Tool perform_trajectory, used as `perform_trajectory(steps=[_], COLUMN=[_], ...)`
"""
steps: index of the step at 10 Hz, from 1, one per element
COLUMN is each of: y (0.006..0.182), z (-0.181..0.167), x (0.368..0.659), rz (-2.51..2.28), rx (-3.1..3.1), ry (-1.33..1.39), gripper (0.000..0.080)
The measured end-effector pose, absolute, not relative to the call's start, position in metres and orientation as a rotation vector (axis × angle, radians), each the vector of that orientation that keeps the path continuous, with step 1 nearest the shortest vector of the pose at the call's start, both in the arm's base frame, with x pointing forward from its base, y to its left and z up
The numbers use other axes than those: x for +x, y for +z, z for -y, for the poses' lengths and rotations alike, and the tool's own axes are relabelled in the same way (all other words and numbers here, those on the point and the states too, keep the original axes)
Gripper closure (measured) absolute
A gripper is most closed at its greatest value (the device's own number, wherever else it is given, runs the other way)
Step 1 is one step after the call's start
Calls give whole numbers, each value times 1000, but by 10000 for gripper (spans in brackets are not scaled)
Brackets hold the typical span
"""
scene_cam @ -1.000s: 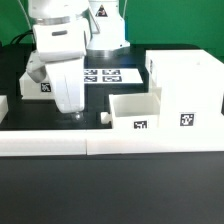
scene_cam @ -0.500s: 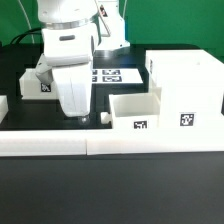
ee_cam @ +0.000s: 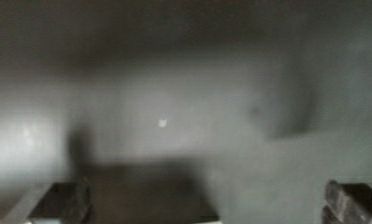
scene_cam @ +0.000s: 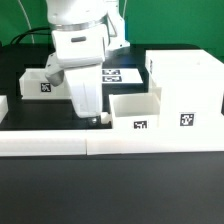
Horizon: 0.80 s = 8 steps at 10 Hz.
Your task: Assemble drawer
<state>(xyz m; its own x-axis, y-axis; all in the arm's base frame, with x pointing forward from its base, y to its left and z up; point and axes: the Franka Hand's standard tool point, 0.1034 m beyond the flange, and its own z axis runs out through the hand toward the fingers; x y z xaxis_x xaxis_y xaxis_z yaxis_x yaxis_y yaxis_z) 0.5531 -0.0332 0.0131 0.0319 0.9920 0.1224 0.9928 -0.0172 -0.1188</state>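
The drawer's tall white housing (scene_cam: 186, 88) stands at the exterior view's right, with a tag on its front. One open-top tray (scene_cam: 133, 111) sits just left of it, tag facing front. The other tray (scene_cam: 42, 83) lies at the back left, partly hidden by my arm. My gripper (scene_cam: 97, 119) hangs low over the black table, right beside the middle tray's left wall. The wrist view is blurred. It shows only my two fingertips (ee_cam: 66, 203) set wide apart with nothing between them, so the gripper (ee_cam: 209, 205) is open.
A long low white border wall (scene_cam: 110, 144) runs along the front of the table. The marker board (scene_cam: 118, 73) lies flat behind my arm. A small white piece (scene_cam: 3, 106) shows at the left edge.
My arm and gripper have moved toward the exterior view's right, from left of centre to beside the middle tray. The trays and housing have not moved.
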Motion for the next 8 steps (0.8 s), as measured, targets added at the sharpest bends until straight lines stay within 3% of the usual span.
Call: perform_trajectory(steps=[8], y=[15], z=[24], x=[556], rz=[2005], rx=[-2211], ry=[23], gripper=[150])
